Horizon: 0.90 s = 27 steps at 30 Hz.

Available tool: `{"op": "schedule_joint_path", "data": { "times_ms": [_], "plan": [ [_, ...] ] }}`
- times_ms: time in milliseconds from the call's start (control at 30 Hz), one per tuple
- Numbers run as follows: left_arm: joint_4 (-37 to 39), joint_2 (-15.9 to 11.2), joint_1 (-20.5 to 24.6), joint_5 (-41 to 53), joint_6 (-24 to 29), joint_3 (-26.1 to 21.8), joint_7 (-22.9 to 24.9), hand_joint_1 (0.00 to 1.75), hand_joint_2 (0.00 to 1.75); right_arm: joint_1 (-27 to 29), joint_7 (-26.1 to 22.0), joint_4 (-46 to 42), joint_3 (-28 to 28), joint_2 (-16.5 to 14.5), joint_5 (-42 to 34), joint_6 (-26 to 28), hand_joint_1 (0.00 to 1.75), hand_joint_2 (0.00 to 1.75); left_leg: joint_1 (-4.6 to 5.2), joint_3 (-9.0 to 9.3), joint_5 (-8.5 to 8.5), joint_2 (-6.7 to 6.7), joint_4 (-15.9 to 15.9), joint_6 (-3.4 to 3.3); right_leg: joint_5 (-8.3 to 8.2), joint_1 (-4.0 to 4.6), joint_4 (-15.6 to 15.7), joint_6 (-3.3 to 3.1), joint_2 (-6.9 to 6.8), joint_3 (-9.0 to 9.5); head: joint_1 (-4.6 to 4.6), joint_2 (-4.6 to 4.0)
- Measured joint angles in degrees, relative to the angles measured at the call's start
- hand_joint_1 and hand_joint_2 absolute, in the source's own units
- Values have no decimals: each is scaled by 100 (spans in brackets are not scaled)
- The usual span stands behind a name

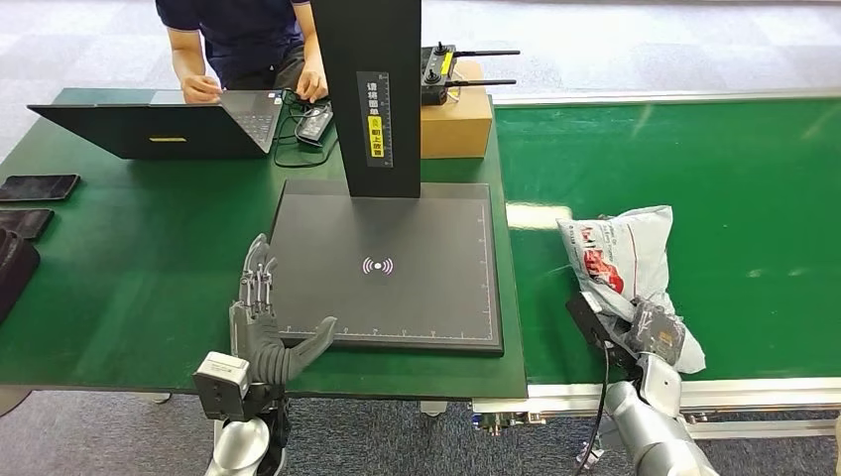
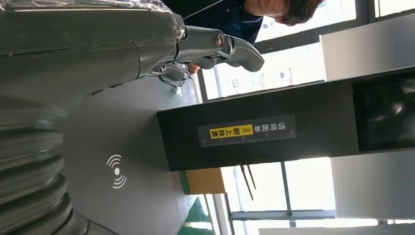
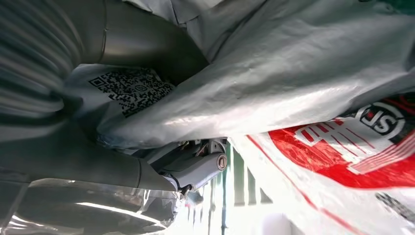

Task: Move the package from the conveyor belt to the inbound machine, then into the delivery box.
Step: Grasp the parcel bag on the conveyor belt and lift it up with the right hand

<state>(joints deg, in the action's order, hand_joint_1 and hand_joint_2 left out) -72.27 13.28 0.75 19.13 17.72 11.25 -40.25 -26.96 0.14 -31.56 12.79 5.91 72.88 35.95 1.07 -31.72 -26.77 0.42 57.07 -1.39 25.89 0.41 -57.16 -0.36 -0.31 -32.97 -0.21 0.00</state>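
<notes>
Head view: the right robot hand point(image 1: 635, 332) is clamped on the package point(image 1: 625, 260) — a white and red mailer lying at the near edge of the conveyor belt point(image 1: 714, 159), judged a lifting grasp. The left robot hand point(image 1: 266, 319), fingers apart, holds nothing at the near-left corner of the inbound machine point(image 1: 387, 260) on the desk point(image 1: 119, 248) — probably waiting. No delivery box is visible.

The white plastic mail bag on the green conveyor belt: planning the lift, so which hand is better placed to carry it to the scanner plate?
Right. The right hand already grips the white plastic mail bag; the left hand rests open at the black scanner plate.
</notes>
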Motion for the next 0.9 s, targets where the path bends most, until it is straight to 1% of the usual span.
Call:
{"op": "schedule_joint_path", "data": {
  "times_ms": [133, 267, 467, 667, 767, 900],
  "plan": [
    [5, -3, 3, -58, 26, 16, -1, 0, 175, 149, 170, -410, -133, -82, 526, 169, 158, 175, 0, -2, 0, 0, 0, 0, 0, 0, 0, 0, 1, -3, 1, 0],
    [18, -22, 15, -135, 72, 72, 0, 0, 175, 388, 269, -1120, -317, -175, 1008, 314, 162, 175, 0, -2, 0, 1, -1, 0, 0, 1, 0, 0, 2, -4, -1, 0],
    [38, -55, 40, -242, 144, 160, 0, 0, 175, 699, 358, -2271, -668, -265, 1501, 327, 165, 175, 0, -4, 1, 2, -2, 1, 0, 1, -1, -1, 2, -6, 0, 0],
    [47, -99, 72, -369, 257, 250, 0, 0, 175, 784, 478, -3183, -1183, -252, 1706, 330, 166, 175, 0, -5, 1, 5, -2, 1, 0, 0, -2, -1, 4, -8, -1, 0],
    [47, -124, 84, -435, 313, 292, 0, 0, 175, 690, 836, -3433, -1538, -135, 1708, 330, 168, 175, 0, -6, 1, 4, -2, 0, 0, -1, -2, 0, 3, -7, 0, 0],
    [47, -155, 95, -501, 365, 352, -1, 0, 175, 367, 1685, -3590, -2259, 217, 1709, 330, 168, 175, 1, -6, 3, 5, -1, -2, -1, -2, -2, 1, 4, -7, 0, 0]
  ]
}}
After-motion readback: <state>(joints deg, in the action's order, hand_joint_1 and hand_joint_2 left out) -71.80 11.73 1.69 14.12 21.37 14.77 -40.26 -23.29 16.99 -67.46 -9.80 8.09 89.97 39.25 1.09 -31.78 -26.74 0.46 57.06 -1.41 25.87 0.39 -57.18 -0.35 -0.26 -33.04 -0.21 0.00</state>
